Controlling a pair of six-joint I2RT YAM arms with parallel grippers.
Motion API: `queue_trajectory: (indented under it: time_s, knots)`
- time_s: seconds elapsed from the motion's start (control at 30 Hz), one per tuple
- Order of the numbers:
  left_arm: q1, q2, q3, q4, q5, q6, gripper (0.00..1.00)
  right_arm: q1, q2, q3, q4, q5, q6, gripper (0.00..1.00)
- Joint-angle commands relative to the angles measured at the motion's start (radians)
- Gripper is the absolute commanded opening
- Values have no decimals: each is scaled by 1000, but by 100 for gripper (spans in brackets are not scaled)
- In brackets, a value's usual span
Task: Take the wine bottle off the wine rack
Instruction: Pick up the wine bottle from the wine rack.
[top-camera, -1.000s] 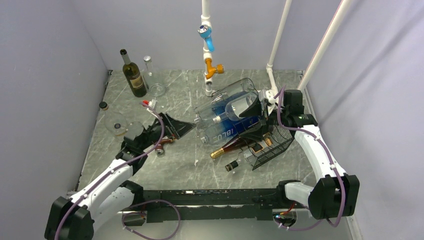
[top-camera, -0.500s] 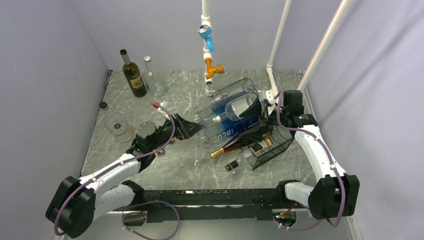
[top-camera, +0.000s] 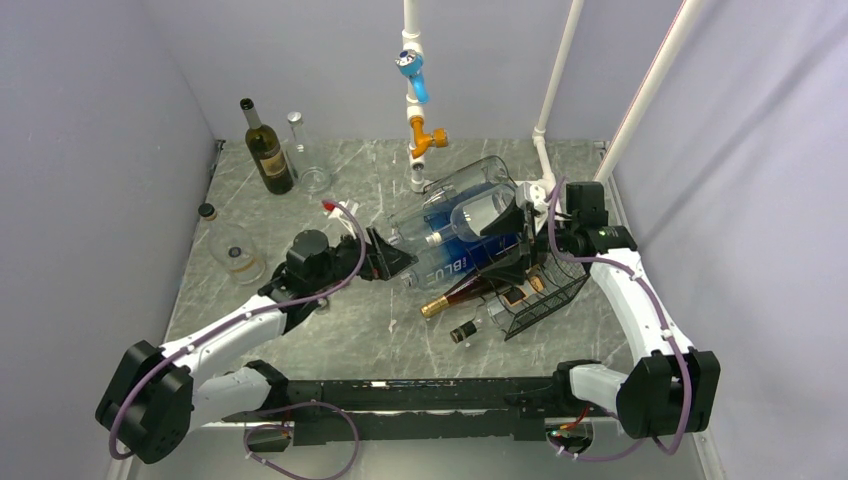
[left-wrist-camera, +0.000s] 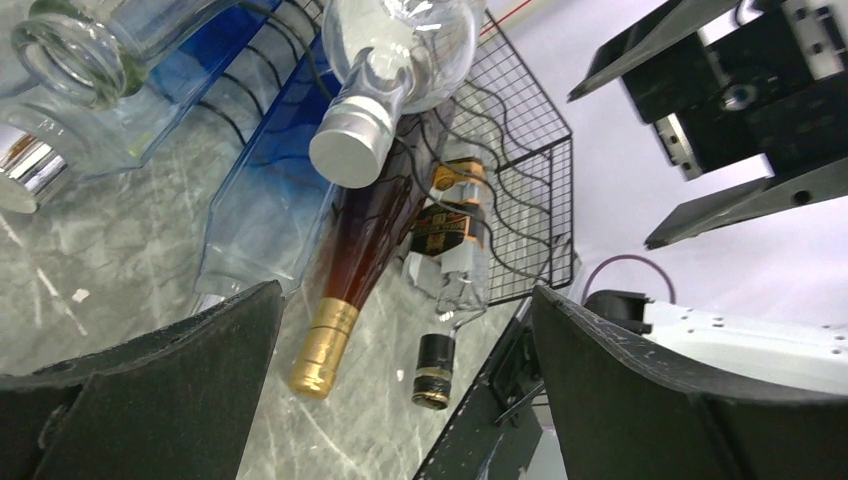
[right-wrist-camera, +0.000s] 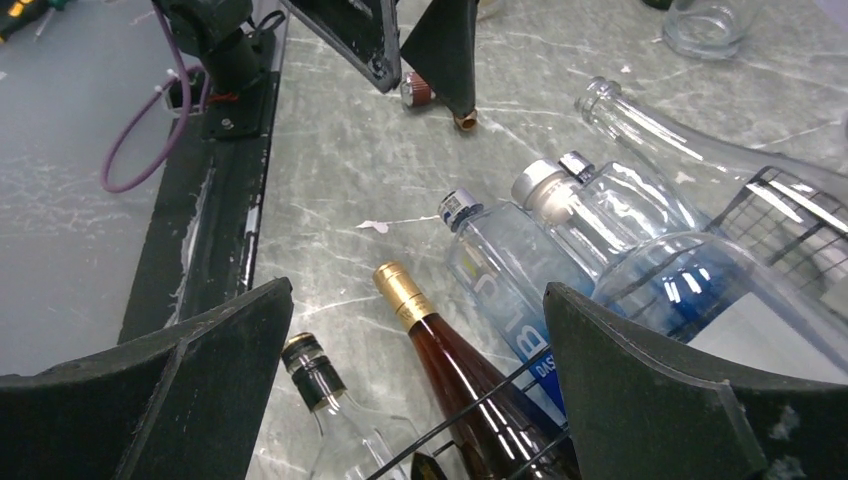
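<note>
The wine rack (top-camera: 553, 297) is a black wire-mesh box lying at the right, its wavy tiers showing in the left wrist view (left-wrist-camera: 520, 150). The wine bottle (top-camera: 470, 291) is amber with a gold foil cap; it lies in the bottom tier with its neck out over the table (left-wrist-camera: 345, 290) (right-wrist-camera: 470, 390). My right gripper (top-camera: 515, 243) hangs open above the rack, the bottle's neck below the gap between its fingers (right-wrist-camera: 417, 290). My left gripper (top-camera: 398, 262) is open and empty just left of the bottle mouths, facing the rack (left-wrist-camera: 407, 290).
A blue bottle (top-camera: 462, 258) and several clear bottles lie on the rack. A clear bottle with a black cap (top-camera: 463, 332) pokes out beside the wine bottle. A dark upright bottle (top-camera: 266, 150), a clear capped bottle and a white pipe frame (top-camera: 413, 70) stand behind.
My left arm has moved slightly right and down, keeping its open gripper near the bottle mouths at the rack. The right arm and the bottles have not moved.
</note>
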Motion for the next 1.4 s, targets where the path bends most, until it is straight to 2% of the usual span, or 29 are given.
queue_trajectory:
  time_s: [0.0, 0.13, 0.27, 0.37, 0.53, 0.67, 0.83, 1.2, 1.37]
  knots:
    - [-7, 0, 70, -139, 9, 124, 100, 18, 1, 117, -150, 40, -174, 99]
    - [-8, -27, 97, -267, 1, 220, 100, 70, 34, 208, -285, 113, -282, 99]
    - [-8, -58, 175, -469, -29, 345, 100, 177, 89, 312, -403, 311, -373, 99]
    - [-6, -55, 296, -676, -65, 478, 100, 266, 123, 375, -436, 444, -414, 99]
    - [12, -36, 471, -934, -181, 702, 100, 362, 189, 459, -487, 568, -533, 99]
    - [58, -60, 460, -909, -245, 848, 99, 433, 246, 512, -516, 673, -650, 99]
    - [150, -96, 386, -831, -242, 871, 99, 506, 328, 584, -564, 806, -763, 97]
    - [181, -196, 336, -836, -404, 902, 99, 586, 435, 585, -436, 1050, -761, 84]
    - [182, -227, 315, -819, -415, 906, 99, 591, 482, 600, -394, 1105, -748, 81]
